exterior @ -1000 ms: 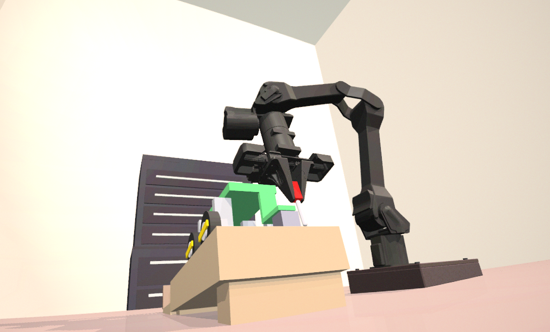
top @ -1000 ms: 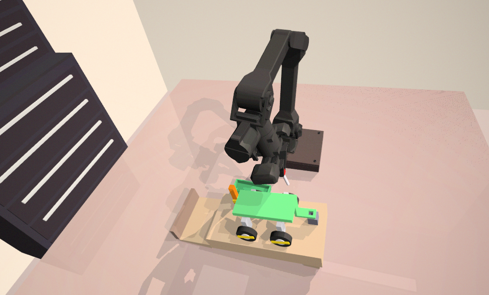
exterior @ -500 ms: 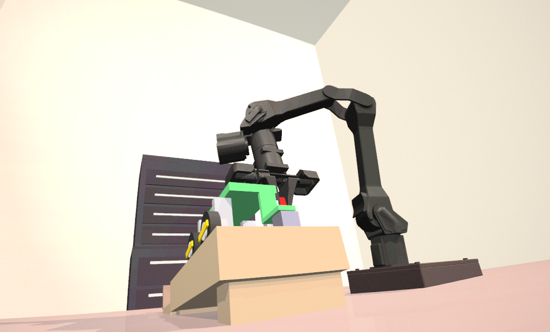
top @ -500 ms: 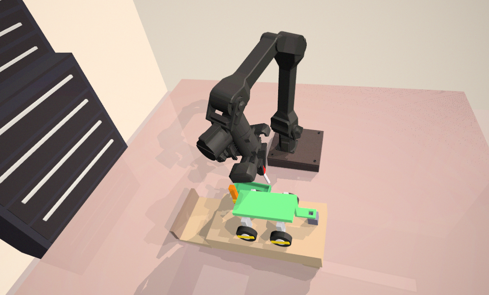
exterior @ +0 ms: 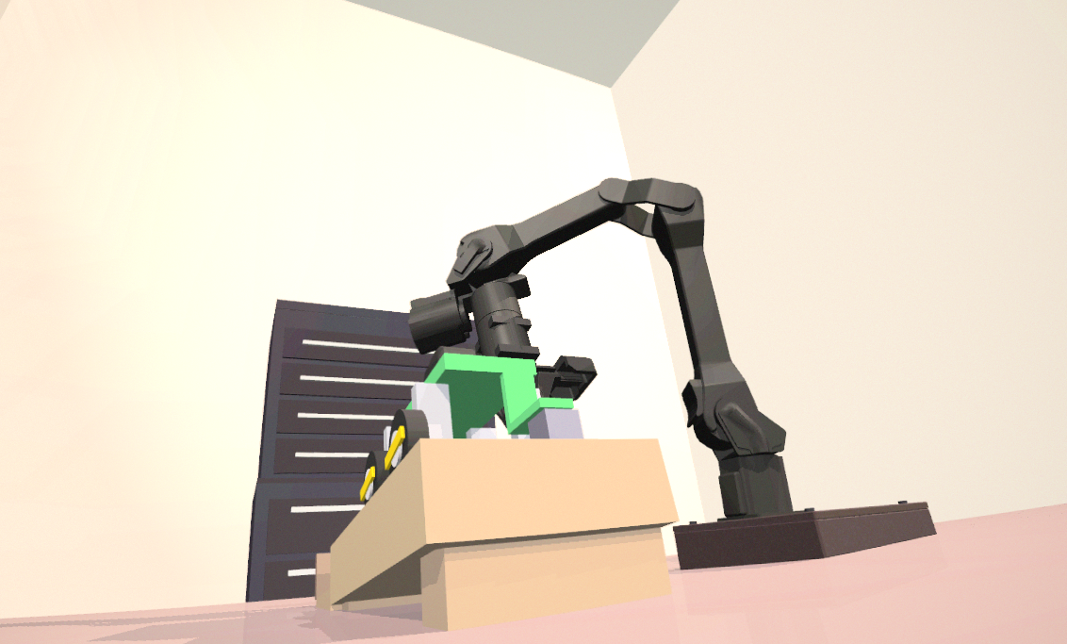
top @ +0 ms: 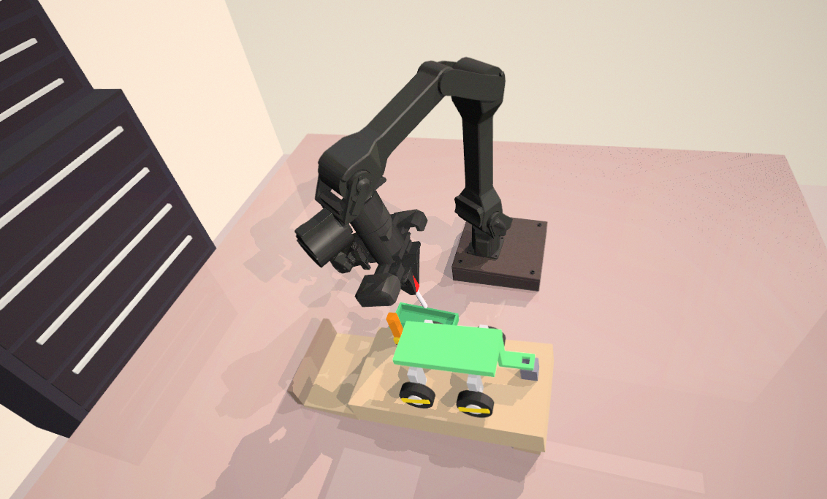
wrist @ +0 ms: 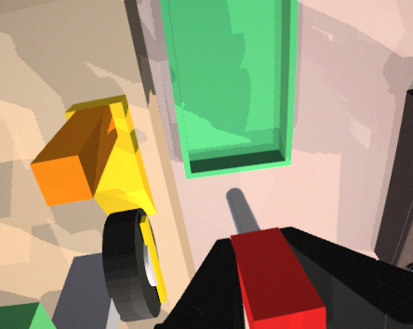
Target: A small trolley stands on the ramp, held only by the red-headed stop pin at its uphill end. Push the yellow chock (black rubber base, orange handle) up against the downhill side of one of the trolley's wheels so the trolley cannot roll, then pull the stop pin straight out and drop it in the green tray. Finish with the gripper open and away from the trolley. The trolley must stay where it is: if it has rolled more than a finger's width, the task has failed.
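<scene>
My gripper (top: 416, 284) (wrist: 255, 246) is shut on the red head of the stop pin (top: 421, 299) (wrist: 280, 274). The pin's grey shaft points down and out, with its tip just short of the near end of the green tray (top: 454, 316) (wrist: 289, 139) in the wrist view. The tray is empty where it shows. The green trolley (top: 451, 347) (exterior: 487, 362) stands on the ramp (top: 530, 421) (exterior: 543, 480). The yellow chock (wrist: 126, 177) (top: 394, 326) with its orange handle (wrist: 63, 181) sits at a wheel (wrist: 122, 265) on the tray side and appears to touch it. In the exterior view the pin is hidden.
The grey block (top: 530, 370) (exterior: 560, 423) stands under the trolley's hitch at the ramp's uphill end. An upright board (top: 313, 353) closes the ramp's low end. The arm's dark base (top: 500, 268) (exterior: 747, 547) is behind the ramp. A dark drawer cabinet (top: 121, 225) (exterior: 271, 448) stands beyond.
</scene>
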`<state>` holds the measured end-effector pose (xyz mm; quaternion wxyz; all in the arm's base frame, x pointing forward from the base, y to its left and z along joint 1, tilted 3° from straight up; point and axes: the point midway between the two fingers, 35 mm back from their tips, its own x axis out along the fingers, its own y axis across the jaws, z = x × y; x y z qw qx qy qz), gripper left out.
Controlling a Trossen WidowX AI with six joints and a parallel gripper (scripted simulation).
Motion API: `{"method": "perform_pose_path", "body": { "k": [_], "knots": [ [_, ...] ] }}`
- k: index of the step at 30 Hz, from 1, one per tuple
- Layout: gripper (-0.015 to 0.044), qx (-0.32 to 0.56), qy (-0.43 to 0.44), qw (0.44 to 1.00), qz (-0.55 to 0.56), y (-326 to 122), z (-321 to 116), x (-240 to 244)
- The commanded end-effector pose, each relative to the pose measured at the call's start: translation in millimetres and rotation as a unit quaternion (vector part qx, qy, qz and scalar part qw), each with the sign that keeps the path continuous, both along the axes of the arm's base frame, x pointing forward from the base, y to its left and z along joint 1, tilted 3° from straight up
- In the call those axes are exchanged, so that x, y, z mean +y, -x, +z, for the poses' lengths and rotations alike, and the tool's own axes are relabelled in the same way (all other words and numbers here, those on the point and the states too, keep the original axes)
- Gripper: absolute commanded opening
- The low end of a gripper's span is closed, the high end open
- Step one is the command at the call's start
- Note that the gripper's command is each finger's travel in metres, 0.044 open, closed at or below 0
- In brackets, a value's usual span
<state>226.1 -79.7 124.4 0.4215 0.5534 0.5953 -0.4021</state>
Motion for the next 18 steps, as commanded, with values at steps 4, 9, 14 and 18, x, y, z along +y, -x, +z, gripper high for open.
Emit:
{"method": "perform_pose_path", "body": {
  "k": [4,9,14,18],
  "knots": [
    [0.0,0.005,0.005,1.0,-0.017,-1.2,0.1,-4.9],
    [0.0,0.022,0.02,0.995,-0.091,-0.7,0.2,-3.8],
    [0.0,0.039,0.035,0.985,-0.164,-0.3,0.3,-2.8],
    [0.0,0.052,0.046,0.973,-0.222,-0.1,0.4,-2.0]
  ]
}}
